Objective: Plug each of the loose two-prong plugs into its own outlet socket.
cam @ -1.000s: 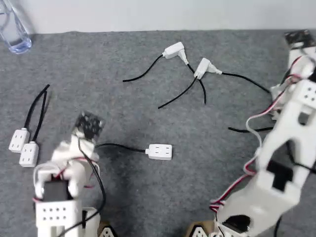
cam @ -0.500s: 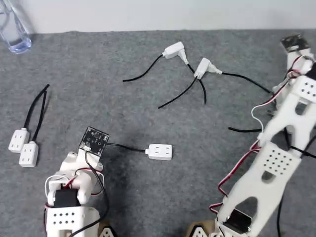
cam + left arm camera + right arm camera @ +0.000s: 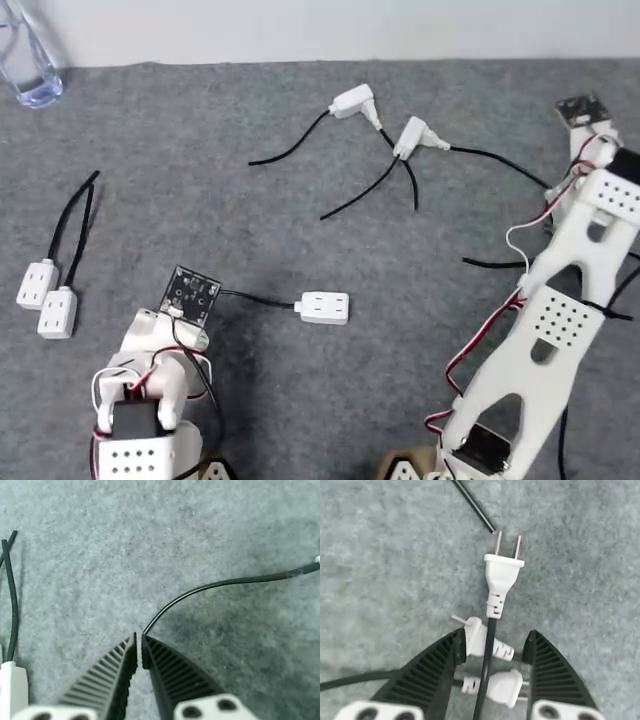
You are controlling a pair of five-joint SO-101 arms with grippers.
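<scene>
Grey felt (image 3: 300, 400) covers the table up to a white wall (image 3: 300, 30). The right gripper (image 3: 496, 637) is spread, with two white plugs (image 3: 475, 636) between its fingers and a third plug (image 3: 503, 575) just beyond. The left gripper (image 3: 139, 645) is closed, and a black cord (image 3: 220, 584) meets its tips.

Bare table (image 3: 200, 130) lies open between the middle socket (image 3: 323, 307) and the far plug pair (image 3: 352, 102). Their crossed cords (image 3: 397, 160) clutter that side. The right hand (image 3: 495, 634), fingers spread, straddles three plugs (image 3: 502, 572) crowded together with little slack. A bottle (image 3: 25, 60) stands at the far corner.
</scene>
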